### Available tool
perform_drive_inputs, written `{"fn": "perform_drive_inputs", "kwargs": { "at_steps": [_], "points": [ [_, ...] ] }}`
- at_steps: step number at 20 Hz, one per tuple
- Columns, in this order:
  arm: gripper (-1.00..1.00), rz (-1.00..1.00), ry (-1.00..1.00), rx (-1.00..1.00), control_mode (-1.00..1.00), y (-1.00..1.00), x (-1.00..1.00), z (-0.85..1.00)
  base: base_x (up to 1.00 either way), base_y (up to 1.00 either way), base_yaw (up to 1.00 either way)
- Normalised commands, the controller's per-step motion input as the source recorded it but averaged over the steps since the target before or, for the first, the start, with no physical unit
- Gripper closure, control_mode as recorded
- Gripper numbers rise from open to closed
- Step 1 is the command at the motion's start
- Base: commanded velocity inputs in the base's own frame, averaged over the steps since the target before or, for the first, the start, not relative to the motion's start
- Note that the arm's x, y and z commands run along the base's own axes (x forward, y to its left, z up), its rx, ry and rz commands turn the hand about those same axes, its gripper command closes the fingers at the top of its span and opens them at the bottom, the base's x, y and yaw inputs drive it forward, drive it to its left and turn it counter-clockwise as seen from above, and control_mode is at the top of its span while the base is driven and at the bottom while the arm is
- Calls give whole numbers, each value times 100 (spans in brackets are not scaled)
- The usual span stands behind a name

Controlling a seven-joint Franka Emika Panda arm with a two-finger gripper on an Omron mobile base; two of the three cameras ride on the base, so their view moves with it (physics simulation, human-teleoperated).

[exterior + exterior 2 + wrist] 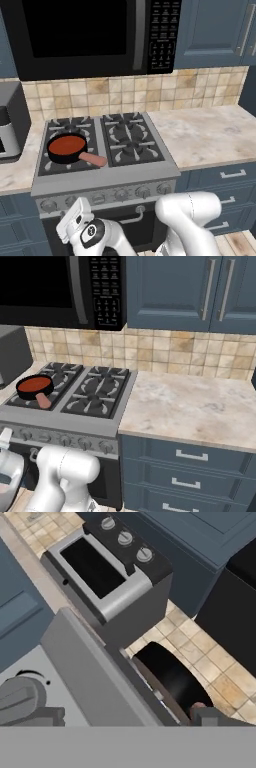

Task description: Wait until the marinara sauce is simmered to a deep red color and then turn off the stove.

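**Gripper low at the stove's front panel, sauce pan on the front-left burner**

Gripper (125,719) tips showed as two small dark shapes at the bottom of the hand view, one at the lower left and one at the lower right, standing well apart with the stove's grey front edge between them. Whether they touched anything could not be told. A round grey knob (20,699) of the stove sat just beside the left-hand tip.

From the left base camera, the white arm's hand was down in front of the stove (107,187), just below its row of round knobs and in front of the oven door handle. The stove was a wide steel range with four black grated burners. On its front-left burner rested a small black pan (65,155) with a pinkish handle (92,159) pointing toward the front right. Marinara sauce (67,145) filled the pan as a flat, round, red-orange disc.

A black microwave (90,35) hung above the stove, against a beige tiled wall. A grey toaster oven (107,572) with three round knobs stood on the counter to the stove's left. Pale marbled countertop (195,406) stretched to the right of the stove, over blue drawers, with blue cupboards above.
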Motion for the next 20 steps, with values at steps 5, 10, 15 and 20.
{"fn": "perform_drive_inputs", "kwargs": {
  "at_steps": [5, 10, 15, 20],
  "points": [
    [-100, 0, 0, 0, -100, 13, 5, -17, 0, 0, 0],
    [-100, 0, 1, 0, -100, 27, 0, -19, 0, 0, 0],
    [-100, 0, 5, 0, -100, 24, 0, -14, 0, 0, 0],
    [-100, 0, 2, 0, -100, 5, 0, -13, 0, 0, 0]
  ]
}}
